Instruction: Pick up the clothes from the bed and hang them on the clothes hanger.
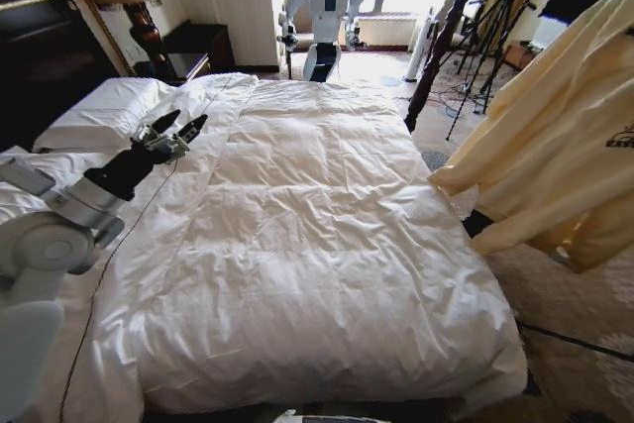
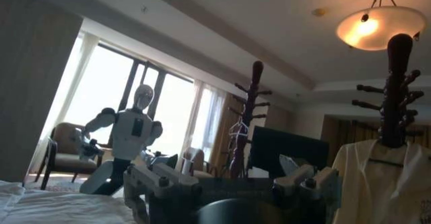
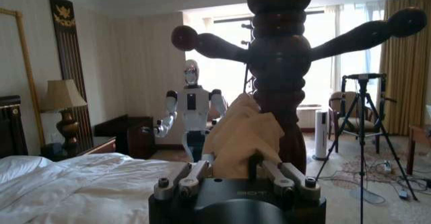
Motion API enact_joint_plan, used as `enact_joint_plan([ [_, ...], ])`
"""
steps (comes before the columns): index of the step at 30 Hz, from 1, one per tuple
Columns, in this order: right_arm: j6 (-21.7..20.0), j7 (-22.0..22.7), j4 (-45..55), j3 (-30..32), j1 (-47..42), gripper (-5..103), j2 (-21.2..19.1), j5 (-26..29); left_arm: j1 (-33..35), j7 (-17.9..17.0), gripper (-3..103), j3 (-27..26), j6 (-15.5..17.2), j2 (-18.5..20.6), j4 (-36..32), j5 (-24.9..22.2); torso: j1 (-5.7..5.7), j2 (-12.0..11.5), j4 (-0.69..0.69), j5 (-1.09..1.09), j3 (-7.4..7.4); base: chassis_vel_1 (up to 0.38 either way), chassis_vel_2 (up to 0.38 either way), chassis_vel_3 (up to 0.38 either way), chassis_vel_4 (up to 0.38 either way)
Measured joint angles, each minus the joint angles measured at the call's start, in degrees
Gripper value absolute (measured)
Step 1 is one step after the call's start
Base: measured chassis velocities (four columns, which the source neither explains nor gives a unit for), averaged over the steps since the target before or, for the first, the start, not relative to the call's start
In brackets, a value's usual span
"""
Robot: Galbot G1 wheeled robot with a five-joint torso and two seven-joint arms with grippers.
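White duvet covers the bed (image 1: 327, 245), which takes up most of the head view. The butter-yellow shirt (image 1: 565, 146) isn't on it anymore; it's hanging off the dark coat stand (image 3: 279, 67) at the right edge of the frame, sleeves drooping down. In the right wrist view the right gripper (image 3: 235, 171) is right up against the shirt's bunched fabric, fingers (image 3: 192, 176) closed in on either side of it, so pinching. The left gripper (image 1: 178, 133) sits at the left of the head view over the pillow side, fingers apart, well away from the shirt.
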Motion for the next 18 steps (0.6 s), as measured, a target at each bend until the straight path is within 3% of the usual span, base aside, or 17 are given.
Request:
enact_joint_plan([
  [1,0.0,0.0,0.0,0.0,0.0,29,0.0,0.0,0.0,0.0,100,0.0,0.0,0.0,0.0,0.0,0.0,0.0,0.0,0.0,0.0,0.0,0.0,0.0,0.0],
  [4,-0.9,0.0,1.3,-0.1,-0.1,45,-1.7,0.0,0.0,0.4,100,0.0,0.1,0.0,0.0,0.0,0.0,0.0,-0.02,0.0,0.0,0.0,0.0,0.0,0.0],
  [6,-1.1,0.0,1.3,-0.2,-0.1,45,-2.0,0.0,-0.1,0.5,100,0.1,0.1,0.0,0.0,0.1,0.0,0.0,-0.01,0.0,0.0,0.0,0.0,0.0,0.0],
  [10,-1.2,-0.1,2.3,-0.4,-0.4,67,-3.5,-0.2,-0.2,0.8,100,0.2,0.3,0.1,-0.2,0.0,0.0,0.0,0.0,0.0,0.0,0.0,0.0,0.0,0.0],
  [12,-1.2,-0.1,2.6,-0.6,-0.4,67,-3.7,-0.2,-0.2,0.8,100,0.2,0.3,0.1,-0.3,0.0,0.0,0.0,-0.01,-0.01,0.0,0.0,0.0,0.0,0.0],
  [14,-1.2,0.0,3.4,-1.2,-0.3,83,-4.3,-0.4,-0.1,0.9,100,0.3,0.3,0.1,-0.4,0.0,0.0,0.0,0.0,-0.02,0.0,0.0,0.0,0.0,0.0],
  [18,-1.2,0.3,3.7,-2.0,-0.3,94,-4.6,-1.0,-0.1,0.8,100,0.3,0.3,0.1,-0.4,0.0,0.0,0.0,0.0,-0.02,0.01,0.0,0.0,0.0,0.0],
])
